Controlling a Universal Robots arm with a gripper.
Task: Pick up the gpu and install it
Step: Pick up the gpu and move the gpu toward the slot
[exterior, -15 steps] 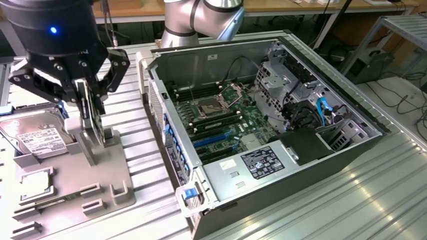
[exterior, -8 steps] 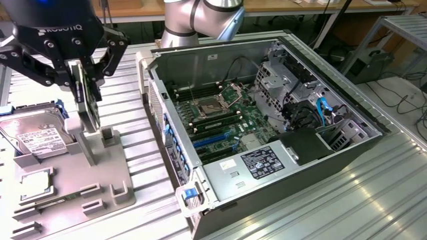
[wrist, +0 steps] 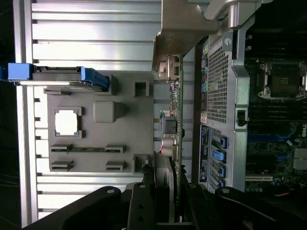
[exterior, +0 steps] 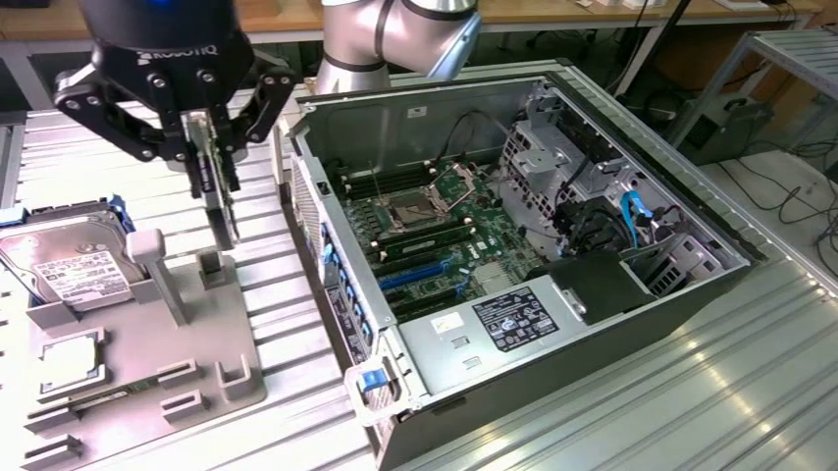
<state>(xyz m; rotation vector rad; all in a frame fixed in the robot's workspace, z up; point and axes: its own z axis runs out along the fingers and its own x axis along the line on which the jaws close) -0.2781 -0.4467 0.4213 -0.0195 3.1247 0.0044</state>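
You are at the lift-out step, your jaws clamped narrow on the gpu (exterior: 223, 211), which hangs on edge just over the grey holder (exterior: 196, 363) on the table beside the open computer case (exterior: 392, 118); seating it will likely call for squaring it to the blue slots (exterior: 416, 273).

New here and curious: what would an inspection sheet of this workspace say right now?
Surface: ribbed metal table, carrying a grey plastic holder tray.
Job's things: thin green gpu card upright over the tray; open grey computer case beside it.
Clutter: silver boxy hard drive and square silver processor chip on the tray.
Grippers: black gripper, fingers shut on the card.
Cables: blue flat cable inside the case; black cables on the floor.
Surroundings: wooden bench behind.
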